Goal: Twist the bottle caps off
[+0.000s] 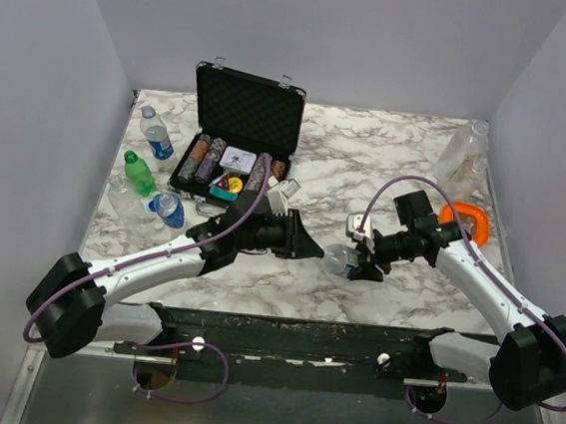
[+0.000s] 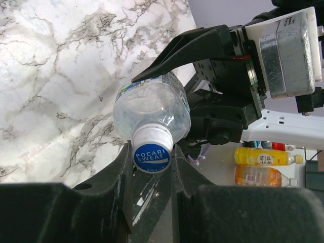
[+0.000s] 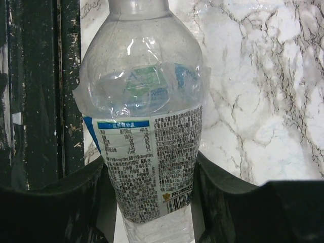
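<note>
A clear bottle (image 1: 337, 261) with a pale printed label is held off the table between the two arms. My right gripper (image 1: 353, 266) is shut on its body; in the right wrist view the fingers (image 3: 223, 192) press both sides of the labelled bottle (image 3: 149, 147). My left gripper (image 1: 312, 245) is shut on the bottle's white cap with a blue top (image 2: 151, 153); in the left wrist view both fingers (image 2: 114, 172) touch the cap's sides. The cap is hidden in the top view. The cap sits on the bottle neck (image 2: 152, 109).
An open black chip case (image 1: 240, 138) stands at the back. Several bottles lie at the left: a blue-labelled one (image 1: 156, 136), a green one (image 1: 138, 172), another (image 1: 167, 209). Clear bottles (image 1: 464, 149) and an orange object (image 1: 470, 220) are at the right.
</note>
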Tool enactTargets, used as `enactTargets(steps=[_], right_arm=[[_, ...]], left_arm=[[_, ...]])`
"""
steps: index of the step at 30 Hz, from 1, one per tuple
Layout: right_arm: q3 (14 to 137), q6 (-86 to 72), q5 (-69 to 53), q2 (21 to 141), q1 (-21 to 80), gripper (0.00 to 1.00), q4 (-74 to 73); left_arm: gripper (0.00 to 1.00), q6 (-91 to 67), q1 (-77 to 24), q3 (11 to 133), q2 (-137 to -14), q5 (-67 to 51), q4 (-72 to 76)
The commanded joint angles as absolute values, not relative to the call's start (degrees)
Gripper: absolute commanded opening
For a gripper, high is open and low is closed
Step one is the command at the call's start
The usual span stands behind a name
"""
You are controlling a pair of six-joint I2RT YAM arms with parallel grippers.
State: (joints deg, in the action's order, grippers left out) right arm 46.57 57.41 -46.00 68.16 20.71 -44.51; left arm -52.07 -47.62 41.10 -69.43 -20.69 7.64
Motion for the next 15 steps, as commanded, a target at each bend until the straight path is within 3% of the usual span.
enactTargets(steps=[1, 7, 15], right_arm=[[46.8, 58.3, -45.6, 67.8, 20.7, 0.29, -48.2], [46.8, 58.2, -45.8, 67.7, 20.7, 0.29, -48.4], [46.8, 58.3, -45.6, 67.9, 20.7, 0.29, -48.3]], left_arm=[[0.04, -55.3, -45.4, 40.2, -70.1, -19.3, 12.5], [0.26, -54.9, -45.4, 41.6, -73.5, -21.1, 14.0], [0.7, -49.5, -45.4, 42.7, -70.3, -20.9, 11.3]])
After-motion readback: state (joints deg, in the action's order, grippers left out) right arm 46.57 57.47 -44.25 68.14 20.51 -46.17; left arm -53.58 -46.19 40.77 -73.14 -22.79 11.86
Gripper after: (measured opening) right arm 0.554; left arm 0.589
